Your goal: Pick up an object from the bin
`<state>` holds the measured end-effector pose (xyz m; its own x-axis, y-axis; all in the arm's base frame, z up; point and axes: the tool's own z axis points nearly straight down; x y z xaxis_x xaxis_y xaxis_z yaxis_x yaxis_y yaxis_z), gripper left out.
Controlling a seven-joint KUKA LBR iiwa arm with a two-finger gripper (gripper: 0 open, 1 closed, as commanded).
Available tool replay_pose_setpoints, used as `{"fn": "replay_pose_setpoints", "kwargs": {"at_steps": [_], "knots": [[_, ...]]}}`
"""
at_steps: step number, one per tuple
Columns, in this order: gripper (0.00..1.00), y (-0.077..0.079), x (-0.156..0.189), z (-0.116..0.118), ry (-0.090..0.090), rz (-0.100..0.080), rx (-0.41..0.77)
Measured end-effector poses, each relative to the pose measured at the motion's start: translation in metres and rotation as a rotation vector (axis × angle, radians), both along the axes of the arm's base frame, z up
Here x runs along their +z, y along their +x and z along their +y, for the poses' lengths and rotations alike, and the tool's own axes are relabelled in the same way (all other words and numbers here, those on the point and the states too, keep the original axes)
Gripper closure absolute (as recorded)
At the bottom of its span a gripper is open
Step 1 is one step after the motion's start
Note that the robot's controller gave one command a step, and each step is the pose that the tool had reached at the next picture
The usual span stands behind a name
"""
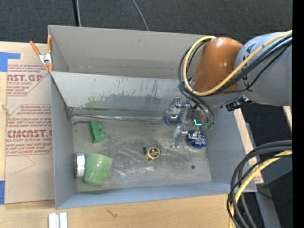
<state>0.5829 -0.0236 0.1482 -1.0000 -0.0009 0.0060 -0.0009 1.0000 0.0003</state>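
**Camera view: gripper low in the bin, blue-and-white object just beside it**

The gripper (178, 141) is seen low over the floor of the grey bin (142, 87). Whether it is open or closed cannot be told, and nothing can be seen held in it.

A small blue-and-white object (196, 140) lies just beside the gripper, on the side the arm comes from. Whether the two touch cannot be made out, and no long axis can be read on the object.

A small yellow-and-black ring-like piece (152, 152) lies near the gripper on the opposite side. A green block (97, 131) and a green cup (97, 169) lying on its side are well apart from the gripper, further that same way.

The blue-and-white object is judged the nearest candidate, so only a slight shift back toward the arm would be needed.
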Motion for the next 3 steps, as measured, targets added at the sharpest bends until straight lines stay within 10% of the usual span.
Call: {"fn": "replay_pose_setpoints", "kwargs": {"at_steps": [1,3], "knots": [[0.00,-0.041,-0.076,-0.123,0.001,-0.011,-0.068],[0.00,-0.038,-0.042,-0.112,0.000,-0.008,-0.449]]}}
